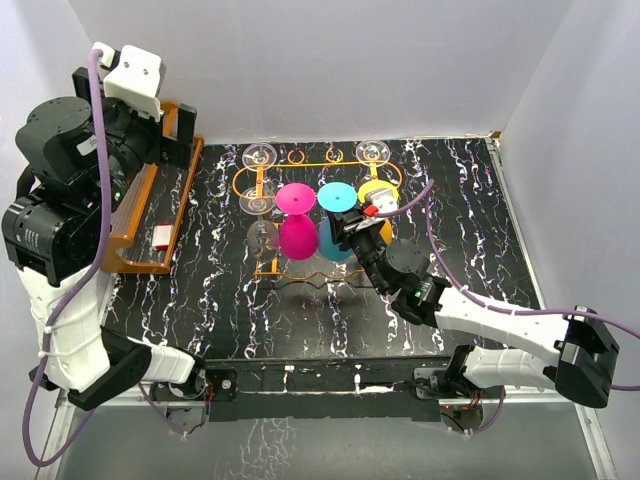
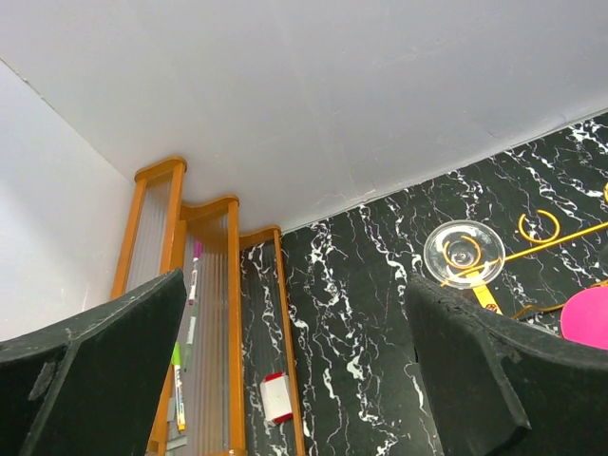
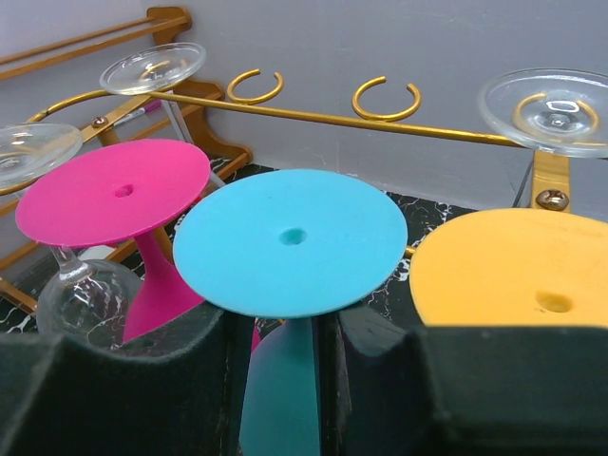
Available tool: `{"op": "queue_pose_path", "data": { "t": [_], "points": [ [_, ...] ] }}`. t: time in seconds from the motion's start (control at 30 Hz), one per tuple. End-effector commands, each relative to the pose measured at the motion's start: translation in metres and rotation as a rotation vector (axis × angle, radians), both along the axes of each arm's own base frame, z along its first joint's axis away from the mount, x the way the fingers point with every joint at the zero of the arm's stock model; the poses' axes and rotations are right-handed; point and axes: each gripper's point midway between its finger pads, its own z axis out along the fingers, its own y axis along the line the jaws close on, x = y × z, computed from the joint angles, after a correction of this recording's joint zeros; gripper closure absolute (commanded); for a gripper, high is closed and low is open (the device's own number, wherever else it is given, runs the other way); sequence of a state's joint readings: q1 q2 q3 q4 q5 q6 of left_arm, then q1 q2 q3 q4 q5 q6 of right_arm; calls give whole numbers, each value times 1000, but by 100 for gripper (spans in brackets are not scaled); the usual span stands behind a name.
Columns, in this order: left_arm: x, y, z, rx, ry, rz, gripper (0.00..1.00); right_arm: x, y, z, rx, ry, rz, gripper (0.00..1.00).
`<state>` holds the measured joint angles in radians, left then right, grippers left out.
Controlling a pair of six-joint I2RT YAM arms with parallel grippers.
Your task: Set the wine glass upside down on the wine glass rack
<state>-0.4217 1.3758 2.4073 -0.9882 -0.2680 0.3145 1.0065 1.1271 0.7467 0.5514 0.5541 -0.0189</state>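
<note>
Now, wine glass (image 3: 290, 237) upside down on rack (image 3: 313, 114)

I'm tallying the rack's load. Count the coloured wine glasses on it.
3, all upside down on the wire rack: pink wine glass left, blue wine glass middle, yellow wine glass right. None seems hidden.

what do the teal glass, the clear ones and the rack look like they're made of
Teal wine glass: opaque, matte, even colour with a small hole in the foot, probably plastic or silicone.
Clear wine glass: transparent with glints, glass or clear plastic, cannot tell which.
Wine glass rack: thin wire with a glossy gold-orange sheen, likely coated metal.
</note>
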Motion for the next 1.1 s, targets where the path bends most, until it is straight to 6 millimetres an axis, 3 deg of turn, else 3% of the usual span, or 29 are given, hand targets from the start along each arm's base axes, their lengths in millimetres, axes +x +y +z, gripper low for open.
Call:
{"op": "queue_pose_path", "data": {
  "t": [0.0, 0.23, 0.27, 0.3, 0.33, 0.6, 0.77, 0.9, 0.97, 1.07],
  "points": [
    [-13, 12, 13, -15, -47, 32, 3, -4, -5, 33, 91, -53, -5, 68],
    [-13, 16, 10, 1, -44, 44, 3, -17, -4, 31, 103, -22, 56, 56],
    [-13, 17, 10, 6, -45, 50, 3, -21, -2, 30, 103, -11, 79, 46],
    [-13, 18, 10, 12, -44, 55, 3, -26, 0, 29, 103, 3, 108, 17],
    [-12, 19, 9, 19, -42, 64, 3, -31, 0, 28, 104, 17, 131, 3],
    [-14, 29, 0, 55, -23, 103, 3, -66, -26, 24, 115, 108, 195, 2],
    [-15, 32, -9, 72, 2, 106, 3, -82, -35, 35, 136, 135, 246, 2],
    [-13, 40, -17, 95, 23, 143, 3, -96, -40, 65, 172, 184, 301, 2],
    [-5, 44, -30, 127, 59, 175, 3, -99, -50, 86, 130, 129, 293, 2],
    [11, 53, -65, 182, 172, 242, 3, -86, -88, 123, 143, -9, 128, 2]
  ]
}}
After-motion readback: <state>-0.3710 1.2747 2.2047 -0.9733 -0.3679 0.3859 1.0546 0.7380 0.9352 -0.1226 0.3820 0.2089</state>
